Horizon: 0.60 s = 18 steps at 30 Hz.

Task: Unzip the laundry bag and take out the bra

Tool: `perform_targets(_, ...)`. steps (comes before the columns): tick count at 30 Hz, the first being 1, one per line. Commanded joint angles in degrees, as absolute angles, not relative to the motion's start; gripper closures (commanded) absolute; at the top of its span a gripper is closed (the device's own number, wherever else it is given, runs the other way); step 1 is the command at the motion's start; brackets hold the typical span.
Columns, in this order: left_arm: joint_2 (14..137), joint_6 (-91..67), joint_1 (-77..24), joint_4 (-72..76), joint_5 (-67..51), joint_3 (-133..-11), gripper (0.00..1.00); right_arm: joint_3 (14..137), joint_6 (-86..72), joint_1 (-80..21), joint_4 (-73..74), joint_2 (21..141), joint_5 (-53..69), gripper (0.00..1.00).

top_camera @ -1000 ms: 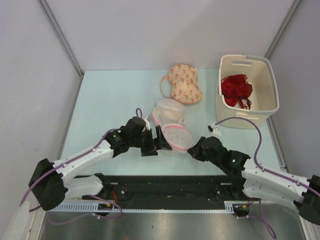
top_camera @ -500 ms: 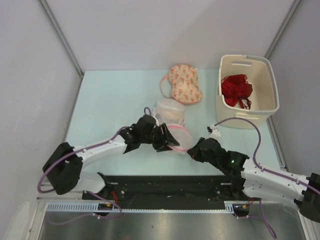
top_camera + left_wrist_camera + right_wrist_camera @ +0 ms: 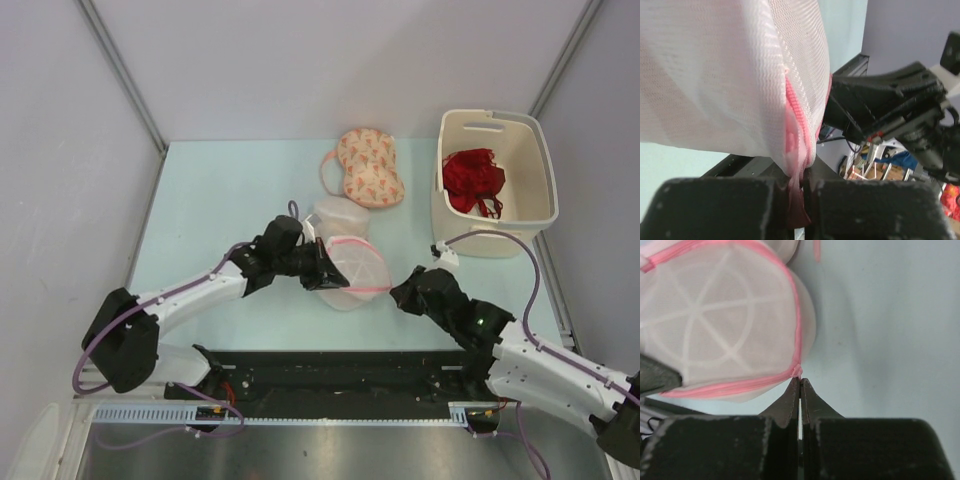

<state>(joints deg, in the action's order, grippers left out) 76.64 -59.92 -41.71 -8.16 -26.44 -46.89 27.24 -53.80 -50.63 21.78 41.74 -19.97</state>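
The laundry bag (image 3: 358, 268), a round white mesh pouch with pink zipper trim, sits tilted between both grippers near the table's front. My left gripper (image 3: 322, 268) is shut on the pink trim (image 3: 793, 120) at the bag's left edge, and the fabric is pinched between its jaws (image 3: 799, 192). My right gripper (image 3: 398, 291) is shut on the small pink zipper pull (image 3: 798, 371) at the bag's right rim, seen right at the fingertips (image 3: 800, 384). White ribs show across the bag (image 3: 725, 325). The bra is hidden behind the mesh.
A second mesh pouch (image 3: 338, 214) lies just behind the bag, touching it. A pink patterned bra (image 3: 368, 167) lies farther back. A cream basket (image 3: 548, 190) at the right rear holds a red lacy bra (image 3: 472, 180). Grey walls enclose the table.
My left gripper went from open beside the bag to shut on its pink trim. The bag tipped and shifted slightly back. My right gripper moved a little right, still shut.
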Motion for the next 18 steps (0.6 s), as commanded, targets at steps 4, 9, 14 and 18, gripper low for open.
perform_targets(4, 75.1, -50.1, -39.9, -7.9, -39.4, -50.8, 1.00, 26.4, -38.5, -37.3, 13.6, 46.9, -15.9, 1.00)
perform_targets(9, 75.8, -50.6, -39.8, -4.7, -45.2, -51.4, 1.00, 26.5, -31.5, -30.5, 5.6, 51.9, -13.0, 1.00)
perform_targets(14, 75.8, -51.6, -39.8, -1.9, -49.6, -52.1, 1.00, 26.7, -28.8, -23.6, 0.6, 58.5, -4.4, 1.00)
perform_targets(18, 76.4, -48.9, -39.6, -1.3, -52.3, -52.6, 1.00, 26.8, -28.9, -24.1, -1.9, 56.3, -0.8, 1.00)
